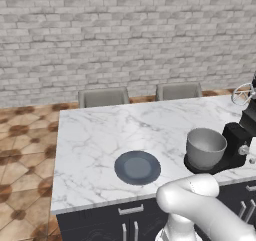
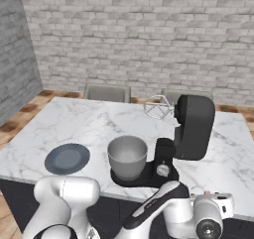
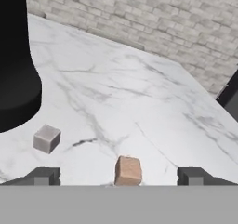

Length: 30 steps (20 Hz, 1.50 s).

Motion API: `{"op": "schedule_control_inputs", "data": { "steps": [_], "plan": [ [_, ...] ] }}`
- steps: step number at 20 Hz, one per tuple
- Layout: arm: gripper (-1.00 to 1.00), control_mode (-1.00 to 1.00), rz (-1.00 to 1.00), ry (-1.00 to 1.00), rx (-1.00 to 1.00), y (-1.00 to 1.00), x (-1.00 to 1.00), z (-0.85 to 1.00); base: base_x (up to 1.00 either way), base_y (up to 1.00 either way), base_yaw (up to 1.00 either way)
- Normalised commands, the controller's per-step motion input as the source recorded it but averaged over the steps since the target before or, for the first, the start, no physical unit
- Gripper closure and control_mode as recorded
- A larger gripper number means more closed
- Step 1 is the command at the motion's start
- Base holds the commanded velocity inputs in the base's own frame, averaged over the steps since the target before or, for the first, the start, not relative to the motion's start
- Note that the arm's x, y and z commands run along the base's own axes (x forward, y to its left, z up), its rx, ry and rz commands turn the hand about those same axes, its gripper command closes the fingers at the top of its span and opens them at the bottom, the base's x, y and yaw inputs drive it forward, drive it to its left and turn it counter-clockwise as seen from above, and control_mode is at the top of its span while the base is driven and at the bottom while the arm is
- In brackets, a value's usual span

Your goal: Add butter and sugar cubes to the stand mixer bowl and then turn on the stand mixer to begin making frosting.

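A small tan sugar cube (image 3: 128, 170) is sitting on the marble surface (image 3: 139, 107) directly between the two dark tips of the pincer (image 3: 118, 176), which are standing spread wide with nothing pinched; the cube's lower edge is getting cut off at the bottom of the hand view. A second cube (image 3: 46, 138), grey-white and sharp-cornered, is lying to the left of the pincer and a little ahead of it, well apart from the tan one. Beyond that cube, at the far left of the hand view, the stand mixer (image 2: 186, 134) is showing as a rounded black mass, mostly cropped away.

In the right base view the mixer's bulky matte head is tilting back, its wire whisk (image 2: 158, 106) pointing away, faint and thin against the marble and a chair back. The stand mixer bowl (image 2: 127, 156), smooth grey metal tapering to a narrower foot, is resting on the mixer's base; its inside is looking bare. A flat dark round plate (image 2: 67, 158) is lying on the surface to the left of the bowl, far from the pincer. The pincer itself is hiding behind the white wrist at the lower right of that view.
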Motion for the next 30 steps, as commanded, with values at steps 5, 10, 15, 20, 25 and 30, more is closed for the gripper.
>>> {"op": "schedule_control_inputs", "data": {
  "steps": [5, 10, 15, 20, 25, 30],
  "plan": [
    [-1.0, -1.0, 0.02, 0.0, 0.0, -0.05, 0.17, -0.23, 0.0, 0.0, 0.0],
    [-1.0, -1.0, 0.02, -0.01, 0.01, -0.12, 0.05, -0.32, 0.0, 0.0, 0.0],
    [-1.0, -1.0, 0.03, -0.03, 0.01, -0.15, 0.04, -0.26, 0.0, 0.0, 0.0],
    [-1.0, -1.0, 0.04, -0.01, 0.01, -0.12, 0.06, -0.16, 0.0, 0.0, 0.0],
    [-1.0, -1.0, 0.02, 0.0, 0.04, -0.01, 0.0, -0.15, 0.0, 0.0, 0.0],
    [-1.0, -1.0, 0.0, 0.0, 0.04, 0.0, 0.0, -0.24, 0.0, 0.0, 0.0]
  ]
}}
